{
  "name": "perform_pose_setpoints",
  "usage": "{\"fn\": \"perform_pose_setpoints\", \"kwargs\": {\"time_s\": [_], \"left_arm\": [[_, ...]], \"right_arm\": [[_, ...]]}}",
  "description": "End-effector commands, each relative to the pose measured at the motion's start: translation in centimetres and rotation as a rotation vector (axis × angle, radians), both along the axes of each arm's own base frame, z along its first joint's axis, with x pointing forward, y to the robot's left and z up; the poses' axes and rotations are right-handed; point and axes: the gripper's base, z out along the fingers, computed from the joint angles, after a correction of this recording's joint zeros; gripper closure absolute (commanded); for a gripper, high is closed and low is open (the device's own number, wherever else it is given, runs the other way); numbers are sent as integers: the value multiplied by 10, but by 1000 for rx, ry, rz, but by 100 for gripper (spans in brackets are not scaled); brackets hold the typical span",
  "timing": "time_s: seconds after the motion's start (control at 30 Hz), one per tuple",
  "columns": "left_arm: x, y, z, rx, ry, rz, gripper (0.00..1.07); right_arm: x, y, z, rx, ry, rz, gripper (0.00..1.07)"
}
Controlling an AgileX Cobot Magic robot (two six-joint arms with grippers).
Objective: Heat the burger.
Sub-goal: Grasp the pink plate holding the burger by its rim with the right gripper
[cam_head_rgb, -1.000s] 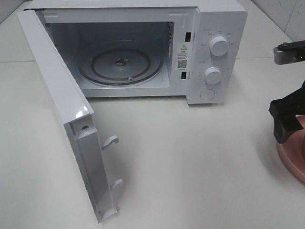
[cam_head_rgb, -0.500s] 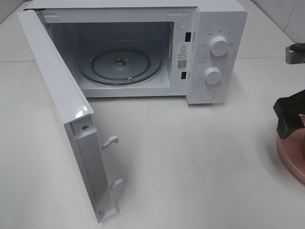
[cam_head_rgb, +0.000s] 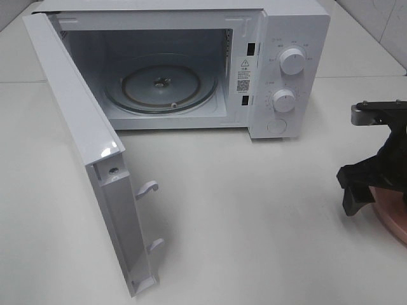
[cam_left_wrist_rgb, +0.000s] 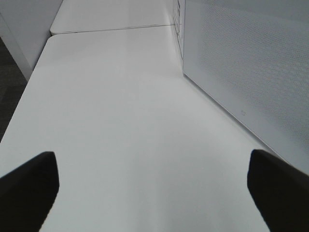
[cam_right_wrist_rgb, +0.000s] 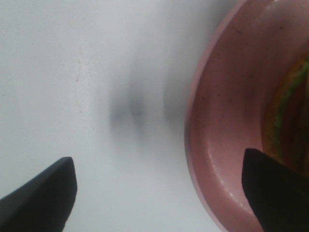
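Only the burger's (cam_right_wrist_rgb: 291,113) edge shows in the right wrist view, with green and orange layers, lying on a pink plate (cam_right_wrist_rgb: 219,145). My right gripper (cam_right_wrist_rgb: 159,198) is open and straddles the plate's rim, one fingertip (cam_right_wrist_rgb: 46,191) over the bare table and the other (cam_right_wrist_rgb: 275,191) over the plate. In the exterior view the right gripper (cam_head_rgb: 371,184) hangs at the right edge over the pink plate (cam_head_rgb: 395,219) and hides the burger. The left gripper (cam_left_wrist_rgb: 154,193) is open with nothing between its fingers, above bare table beside the microwave door.
A white microwave (cam_head_rgb: 289,38) stands at the back with its door (cam_head_rgb: 82,146) swung wide open toward the front left. Its glass turntable (cam_head_rgb: 162,86) carries nothing. Two knobs (cam_head_rgb: 292,61) sit on its right panel. White table (cam_head_rgb: 254,216) lies between the microwave and the plate.
The right arm has come down and shifted a little left, bringing its gripper lower over the plate's near edge. The microwave and the left gripper have not moved.
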Motion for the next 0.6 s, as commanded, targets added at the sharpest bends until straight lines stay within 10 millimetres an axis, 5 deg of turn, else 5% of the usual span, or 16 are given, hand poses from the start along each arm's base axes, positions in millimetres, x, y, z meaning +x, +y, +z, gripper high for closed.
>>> {"fn": "perform_pose_setpoints", "kwargs": {"time_s": [0.03, 0.6], "left_arm": [[-1, 0, -1, -4, -6, 1, 7], [-1, 0, -1, -4, -6, 1, 7]], "right_arm": [[1, 0, -8, 10, -4, 9, 24], [10, 2, -43, 14, 11, -1, 27]]}}
